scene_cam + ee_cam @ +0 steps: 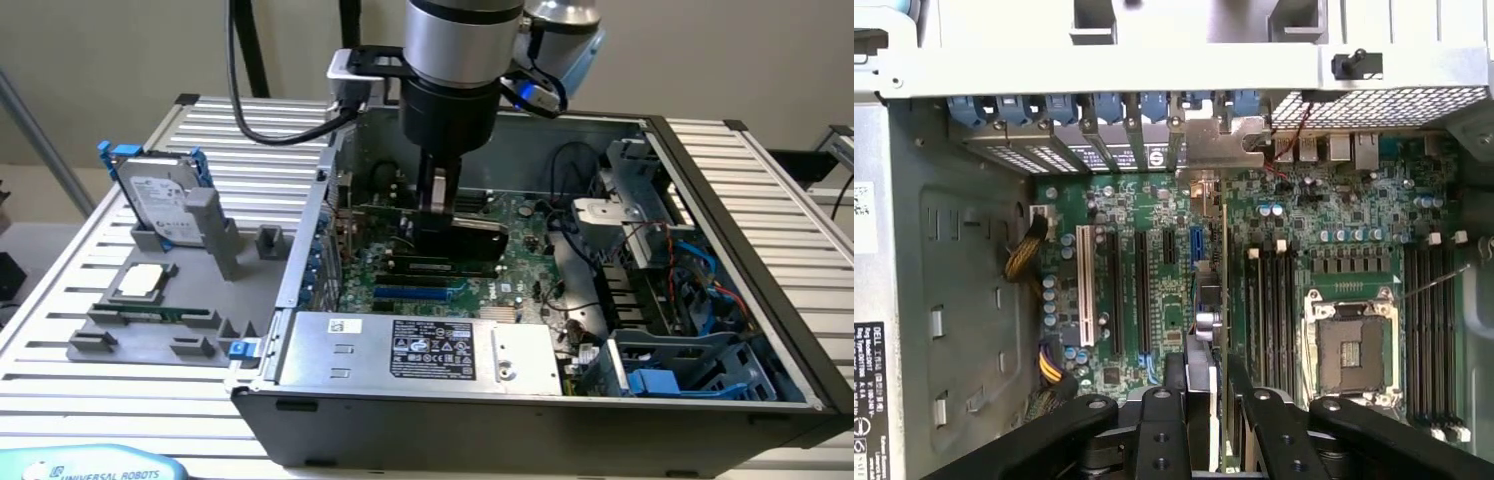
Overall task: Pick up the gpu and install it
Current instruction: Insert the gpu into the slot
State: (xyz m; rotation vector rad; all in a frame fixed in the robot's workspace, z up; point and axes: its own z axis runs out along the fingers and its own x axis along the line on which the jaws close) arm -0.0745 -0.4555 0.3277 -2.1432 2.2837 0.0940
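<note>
The gpu [463, 241] stands on edge inside the open computer case [534, 408], black face towards the front, low over the green motherboard [400, 275]. My gripper [441, 208] reaches straight down into the case and is shut on the card's top edge. In the wrist view the gpu [1210, 290] runs edge-on between the expansion slots [1116, 300] and the memory slots. Its silver bracket [1222, 140] sits at the case's rear slot openings. The gripper [1206, 378] clamps the card between its black fingers [1174, 395]. Whether the card is seated in a slot I cannot tell.
A grey fixture [147, 340] at the exterior view's left carries a silver hard drive in a blue frame [160, 200], a processor [144, 282] and a memory stick [167, 312]. Inside the case are the power supply [414, 350], loose cables [601, 270], a drive cage [681, 370] and the bare processor socket [1351, 350].
</note>
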